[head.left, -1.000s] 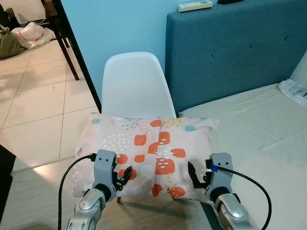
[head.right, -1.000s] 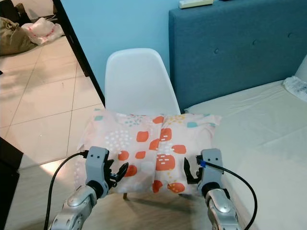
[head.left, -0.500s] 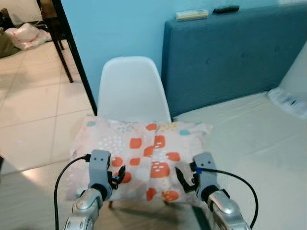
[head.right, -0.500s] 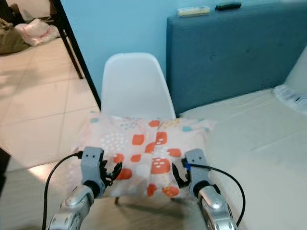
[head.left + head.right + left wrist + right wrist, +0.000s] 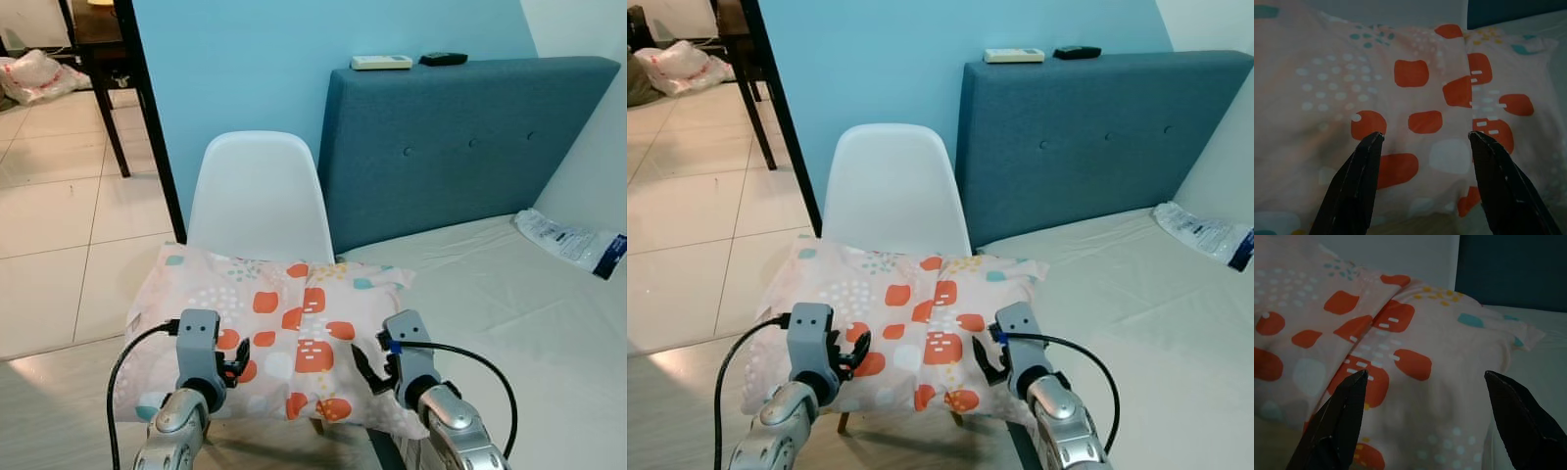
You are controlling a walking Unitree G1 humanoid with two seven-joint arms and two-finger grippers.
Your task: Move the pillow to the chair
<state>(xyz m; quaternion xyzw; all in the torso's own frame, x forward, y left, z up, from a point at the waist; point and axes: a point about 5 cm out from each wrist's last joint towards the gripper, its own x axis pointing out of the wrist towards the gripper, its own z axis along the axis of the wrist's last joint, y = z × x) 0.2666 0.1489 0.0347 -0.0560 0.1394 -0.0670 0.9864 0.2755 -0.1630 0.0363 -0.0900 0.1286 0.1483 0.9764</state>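
A pink pillow (image 5: 274, 323) with orange and white patches lies flat across the seat of the white shell chair (image 5: 257, 196), hiding the seat and overhanging its sides. My left gripper (image 5: 236, 362) is open at the pillow's near left edge, and my right gripper (image 5: 368, 370) is open at its near right edge. The left wrist view looks over the pillow (image 5: 1415, 98) between spread black fingers (image 5: 1356, 181). In the right wrist view the fingers (image 5: 1337, 421) stand wide apart above the fabric (image 5: 1415, 362), holding nothing.
A bed (image 5: 509, 323) with a beige sheet touches the chair's right side, backed by a blue headboard (image 5: 460, 147) with two remotes (image 5: 382, 62) on top. A plastic packet (image 5: 573, 243) lies on the bed. A dark door frame (image 5: 152, 117) and tiled floor are to the left.
The camera has tilted up and shifted, showing more of the headboard and wall. The pillow stays on the chair and both grippers stay open at its near edge.
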